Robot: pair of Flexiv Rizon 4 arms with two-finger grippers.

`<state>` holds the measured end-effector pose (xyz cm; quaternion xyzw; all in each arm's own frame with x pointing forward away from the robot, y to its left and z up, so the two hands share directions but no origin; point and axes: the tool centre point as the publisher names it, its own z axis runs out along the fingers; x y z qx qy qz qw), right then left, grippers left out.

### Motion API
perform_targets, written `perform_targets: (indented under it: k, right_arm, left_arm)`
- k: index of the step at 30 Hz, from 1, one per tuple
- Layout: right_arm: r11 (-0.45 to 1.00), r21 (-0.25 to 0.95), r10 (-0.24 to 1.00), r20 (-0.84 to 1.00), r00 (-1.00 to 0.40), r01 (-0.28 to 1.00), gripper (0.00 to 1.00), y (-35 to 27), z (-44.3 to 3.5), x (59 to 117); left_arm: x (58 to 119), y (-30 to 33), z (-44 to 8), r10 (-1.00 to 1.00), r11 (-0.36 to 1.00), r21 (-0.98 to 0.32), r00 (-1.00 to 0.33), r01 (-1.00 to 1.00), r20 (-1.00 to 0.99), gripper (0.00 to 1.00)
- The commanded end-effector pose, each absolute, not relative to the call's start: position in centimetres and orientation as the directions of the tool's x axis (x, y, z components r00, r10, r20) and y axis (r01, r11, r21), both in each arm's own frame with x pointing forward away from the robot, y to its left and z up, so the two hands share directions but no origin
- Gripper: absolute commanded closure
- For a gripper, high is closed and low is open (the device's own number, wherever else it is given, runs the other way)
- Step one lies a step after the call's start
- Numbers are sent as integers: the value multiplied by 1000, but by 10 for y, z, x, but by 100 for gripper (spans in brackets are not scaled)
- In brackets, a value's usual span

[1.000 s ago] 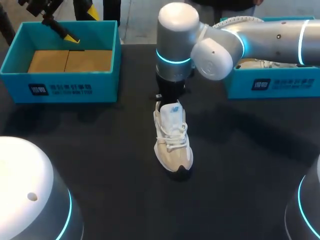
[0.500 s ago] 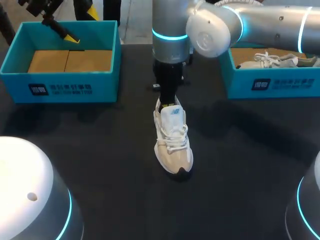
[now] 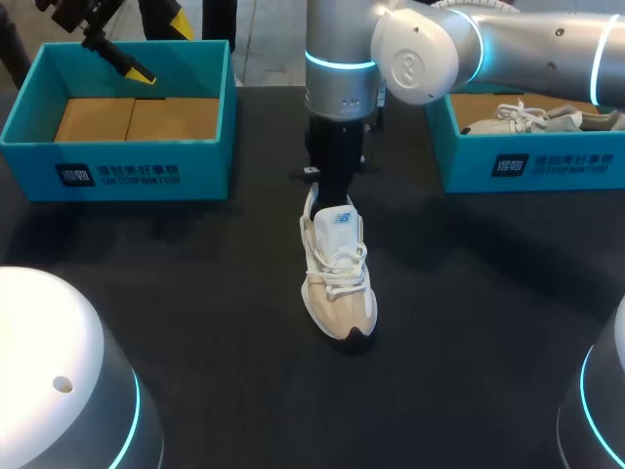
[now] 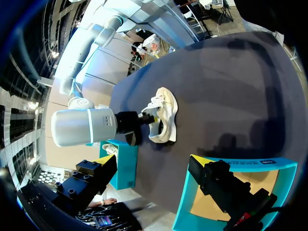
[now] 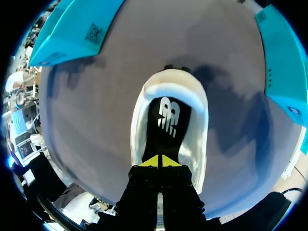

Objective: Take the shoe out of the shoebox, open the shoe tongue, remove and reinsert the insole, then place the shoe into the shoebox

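As the right arm swings upright over the heel, its right hand [image 5: 159, 161], yellow tips pressed together on nothing visible, rises from the shoe [image 3: 337, 278] standing unmoved on the bench [image 3: 195, 313] (insole [image 5: 163, 122] seated), suggesting tongue-opening is underway.

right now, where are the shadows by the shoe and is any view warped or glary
Head view: undistorted, shoe sharp, a soft shadow of the right arm on the table right of the shoe, glare on the arm's white shell. Right wrist view: fisheye, table edge bent, dark shadow beside the shoe. Left wrist view: strongly warped, shoe small, broad soft shadows on the table.
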<state>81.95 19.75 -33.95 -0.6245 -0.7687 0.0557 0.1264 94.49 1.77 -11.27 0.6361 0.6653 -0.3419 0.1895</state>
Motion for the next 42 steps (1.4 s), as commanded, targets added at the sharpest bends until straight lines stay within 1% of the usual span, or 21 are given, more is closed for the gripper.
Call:
perform_targets:
  k: [1,4,8,11,13,15,16,17,18,20,24,26,28,29,30,42]
  right_arm:
    - [216,-247,973,133,-188,945,100,191,-344,815]
    - [220,-275,972,141,-187,936,100,189,-343,813]
    - [213,-276,974,140,-180,937,100,185,-343,812]
    - [210,-279,974,139,-177,937,77,185,-347,815]
    - [209,-282,974,139,-176,936,60,185,-349,815]
    - [208,-282,975,140,-175,937,51,185,-349,815]
    - [208,-281,975,139,-174,937,51,185,-349,815]
    - [207,-279,975,139,-174,937,40,185,-349,815]
    - [209,-281,975,138,-176,937,27,185,-349,815]
    - [209,-281,975,136,-176,937,29,186,-348,815]
    - [208,-280,976,128,-178,937,29,188,-344,815]
    - [210,-284,976,123,-182,936,22,188,-344,815]
    - [213,-290,975,119,-186,933,11,190,-343,815]
    - [215,-292,975,119,-187,932,3,190,-343,815]
    - [215,-293,975,120,-188,932,0,191,-343,815]
    - [226,-300,973,119,-199,927,0,197,-341,818]
  left_arm:
    - [944,18,-113,719,-41,-211,-118,977,-685,0]
    - [944,18,-113,719,-41,-211,-118,977,-685,0]
    - [944,18,-113,719,-41,-211,-118,977,-685,0]
    - [944,18,-113,719,-41,-211,-118,977,-685,0]
    - [944,18,-113,719,-41,-211,-118,977,-685,0]
    - [944,18,-113,719,-41,-211,-118,977,-685,0]
    - [944,18,-113,719,-41,-211,-118,977,-685,0]
    - [944,18,-113,719,-41,-211,-118,977,-685,0]
    - [944,18,-113,719,-41,-211,-118,977,-685,0]
    - [944,18,-113,719,-41,-211,-118,977,-685,0]
    - [944,18,-113,719,-41,-211,-118,977,-685,0]
    - [944,18,-113,719,-41,-211,-118,977,-685,0]
    - [944,18,-113,719,-41,-211,-118,977,-685,0]
    - [944,18,-113,719,-41,-211,-118,977,-685,0]
    - [944,18,-113,719,-41,-211,-118,977,-685,0]
    - [944,18,-113,719,-41,-211,-118,977,-685,0]
